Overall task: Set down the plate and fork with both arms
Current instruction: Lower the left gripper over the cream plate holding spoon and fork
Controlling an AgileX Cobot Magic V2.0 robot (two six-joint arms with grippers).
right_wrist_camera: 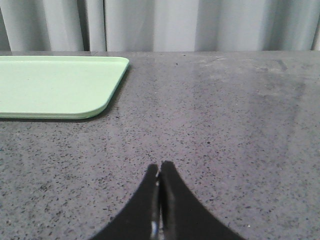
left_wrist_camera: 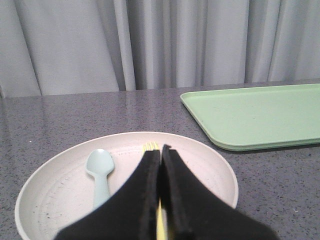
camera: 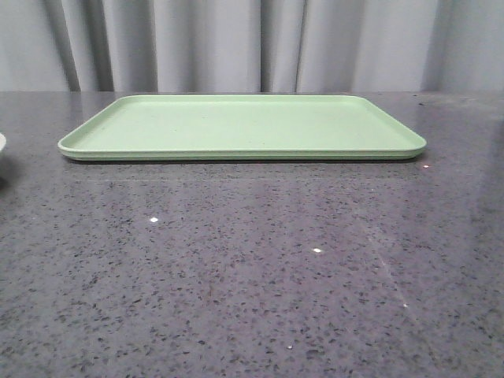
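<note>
The cream-white plate (left_wrist_camera: pixel 212 170) lies on the grey table in the left wrist view, and only a sliver of its rim (camera: pixel 1 146) shows at the left edge of the front view. The yellow fork (left_wrist_camera: pixel 150 146) lies in the plate, with its tines showing past the fingertips and a strip of its handle showing through the slit between the jaws. My left gripper (left_wrist_camera: pixel 161 149) is shut and hovers over the fork, hiding most of it. My right gripper (right_wrist_camera: pixel 160 165) is shut and empty over bare table. Neither gripper shows in the front view.
A pale blue spoon (left_wrist_camera: pixel 100 170) lies in the plate beside the fork. The flat light-green tray (camera: pixel 236 126) sits at the back middle of the table; it also shows in the left wrist view (left_wrist_camera: pixel 260 115) and the right wrist view (right_wrist_camera: pixel 55 85). Grey curtains hang behind.
</note>
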